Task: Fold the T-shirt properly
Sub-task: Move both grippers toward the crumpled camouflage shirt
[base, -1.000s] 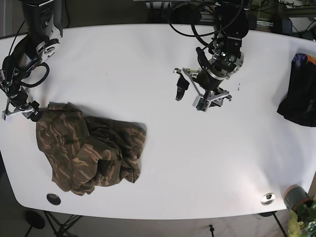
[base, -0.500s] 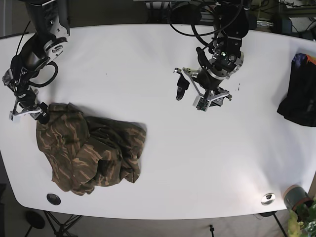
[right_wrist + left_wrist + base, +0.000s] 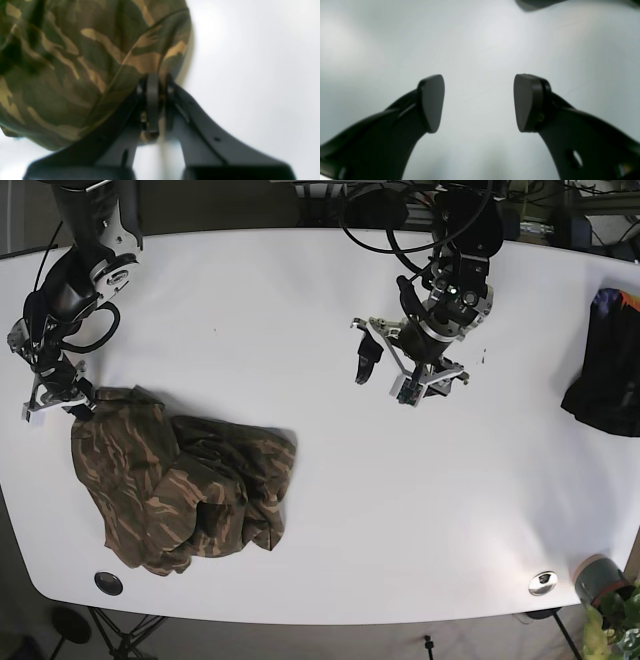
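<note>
Camouflage T-shirt [image 3: 180,485] crumpled in a heap at near left corner of white table [image 3: 330,510]. Right gripper [image 3: 153,105] clamped on a fold at shirt's far left edge, fabric pinched between closed jaws. Left gripper [image 3: 478,102] further back, mid-table, jaws spread wide over bare surface, holding nothing. Dark cloth bundle [image 3: 605,365] at table's right edge, well apart.
</note>
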